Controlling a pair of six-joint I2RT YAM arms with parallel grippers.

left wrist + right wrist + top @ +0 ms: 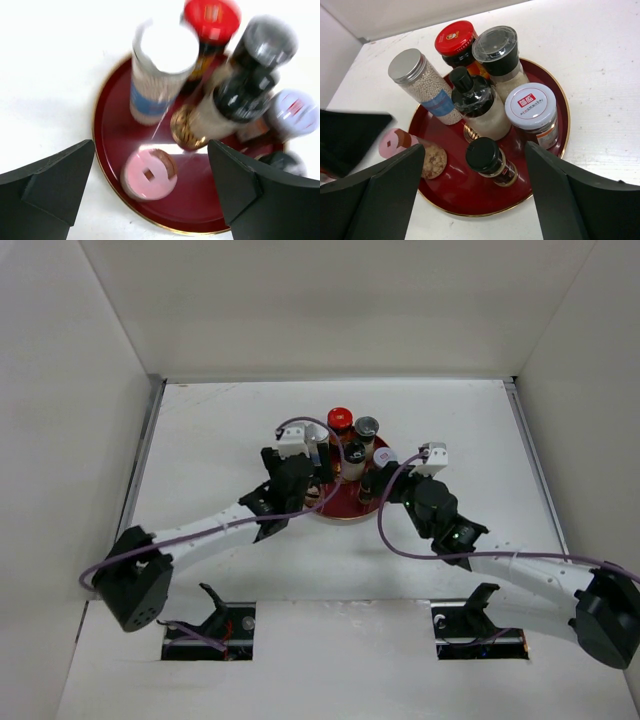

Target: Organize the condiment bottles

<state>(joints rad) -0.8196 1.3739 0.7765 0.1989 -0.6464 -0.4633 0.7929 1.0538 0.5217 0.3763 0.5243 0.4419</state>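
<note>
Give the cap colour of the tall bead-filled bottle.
Silver-grey. Bead-filled bottle clearest in right wrist view.

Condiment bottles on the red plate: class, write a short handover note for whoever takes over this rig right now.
Left gripper: open, empty, pointed at the pink-capped bottle.
Right gripper: open, empty, pointed at the small black-capped bottle.
Condiment bottles: seven, all on the red plate.
Done: none stands off the plate.
Left: tidy their arrangement if needed.

Bright, even light casts soft shadows on the bench [320,570]. Left wrist view blurs the condiment bottles [160,75]; right wrist view is sharp.
</note>
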